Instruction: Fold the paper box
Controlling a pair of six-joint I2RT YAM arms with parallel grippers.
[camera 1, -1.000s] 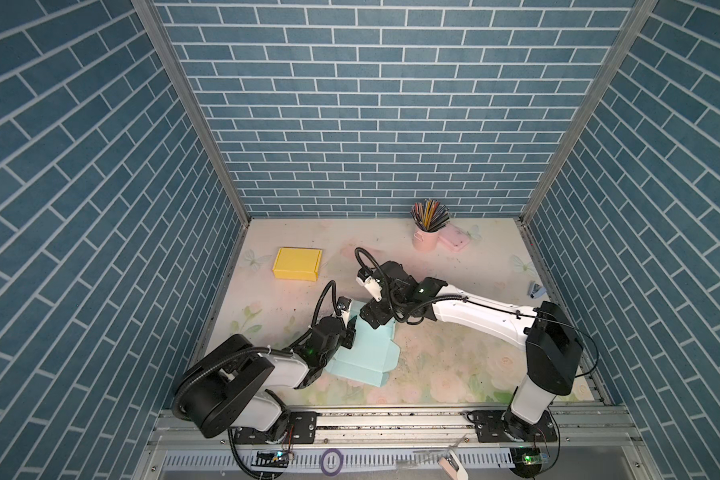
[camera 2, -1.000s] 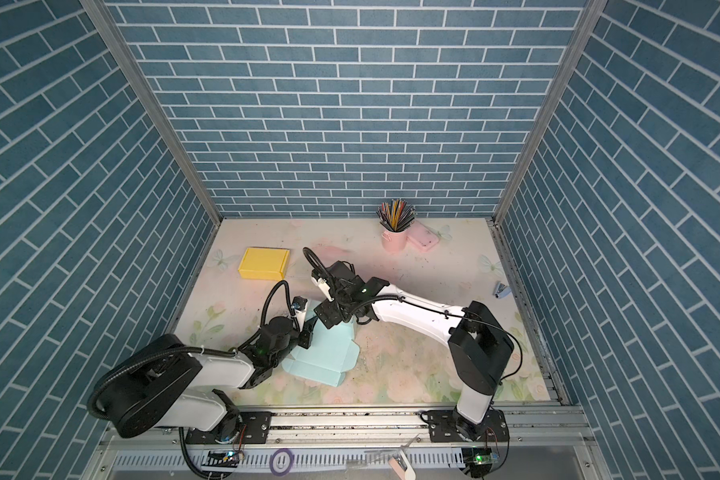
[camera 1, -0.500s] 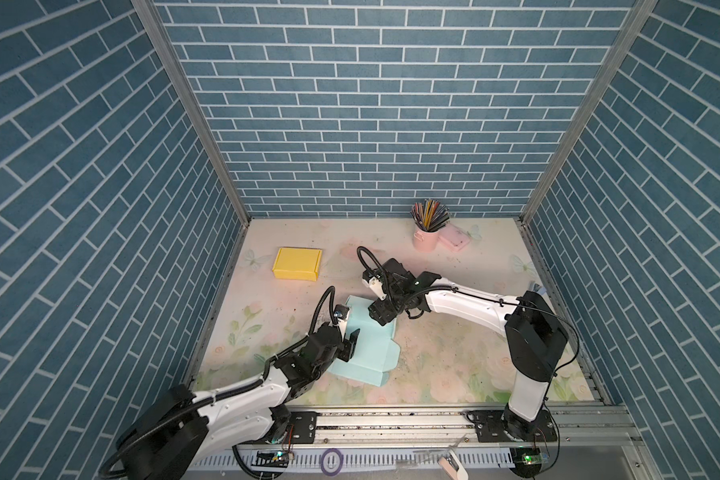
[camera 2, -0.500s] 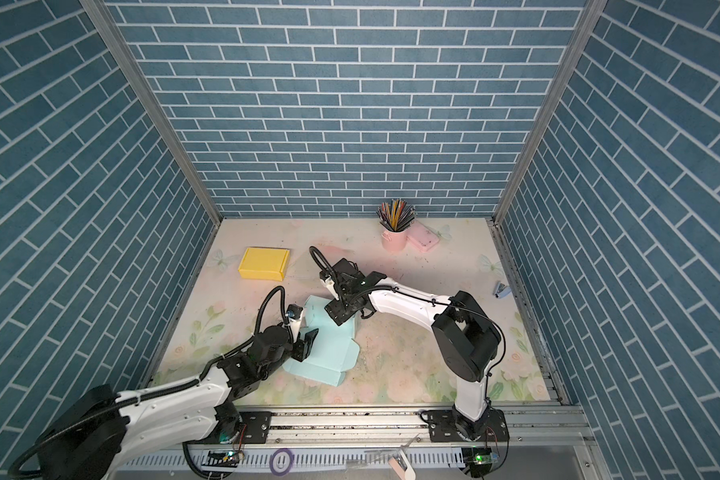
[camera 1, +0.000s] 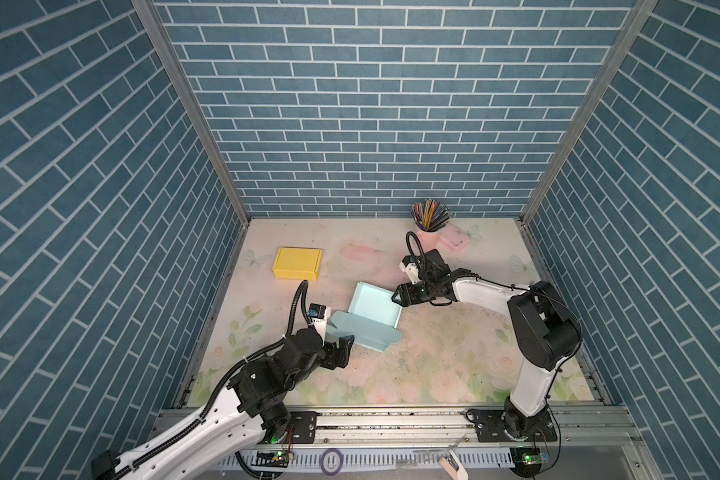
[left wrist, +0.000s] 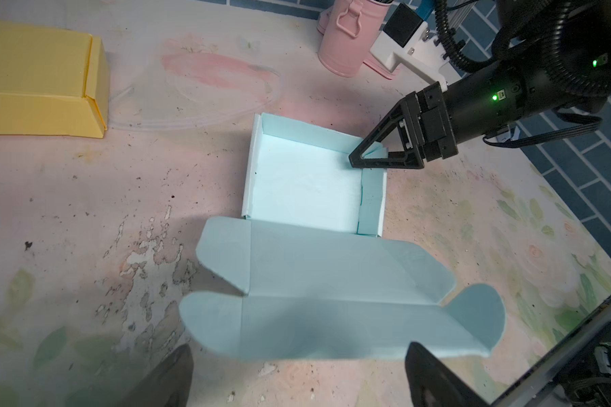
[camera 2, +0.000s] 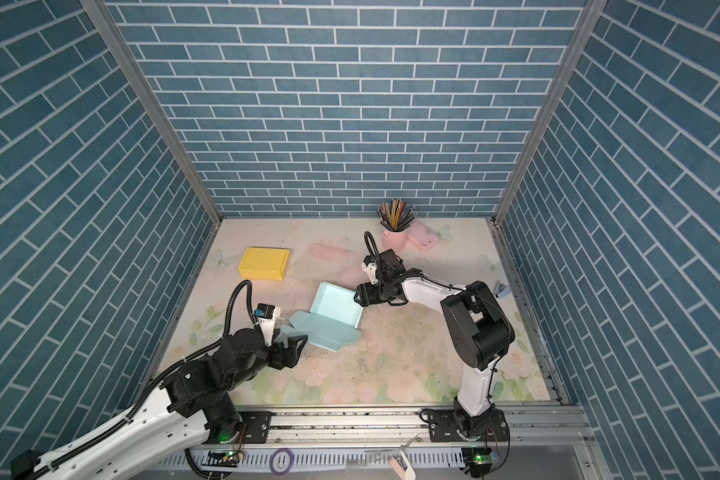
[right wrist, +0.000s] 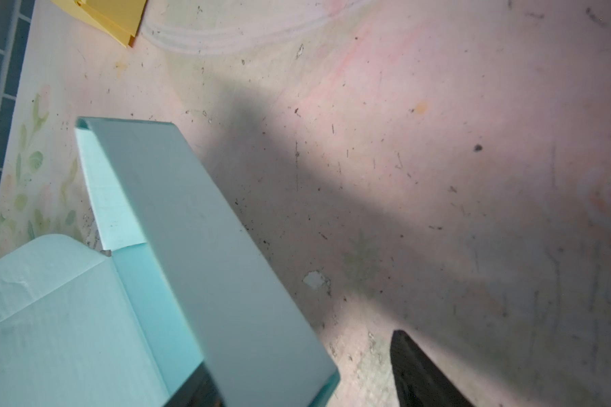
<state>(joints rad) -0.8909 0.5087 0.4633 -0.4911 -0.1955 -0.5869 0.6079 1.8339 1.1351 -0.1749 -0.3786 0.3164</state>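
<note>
The light blue paper box (camera 1: 375,307) (camera 2: 336,305) lies mid-table as an open tray, its lid flap (left wrist: 332,282) spread flat toward the front left. My left gripper (camera 1: 338,347) (camera 2: 292,347) (left wrist: 298,352) is open just short of the lid's front edge, with nothing between its fingers. My right gripper (camera 1: 393,297) (camera 2: 356,296) (left wrist: 353,160) is at the tray's far right corner. In the right wrist view it (right wrist: 297,366) stands open astride the box wall (right wrist: 209,229), one finger inside and one outside with a gap.
A folded yellow box (camera 1: 296,262) sits at the back left. A pink cup of pencils (camera 1: 428,235) and a pink case (camera 1: 454,241) stand at the back. A small blue item (camera 2: 501,289) lies by the right wall. Brick walls enclose three sides.
My left gripper opened, let go of the lid and drew back toward the front left. My right gripper slid to the tray's far right corner and narrowed a little.
</note>
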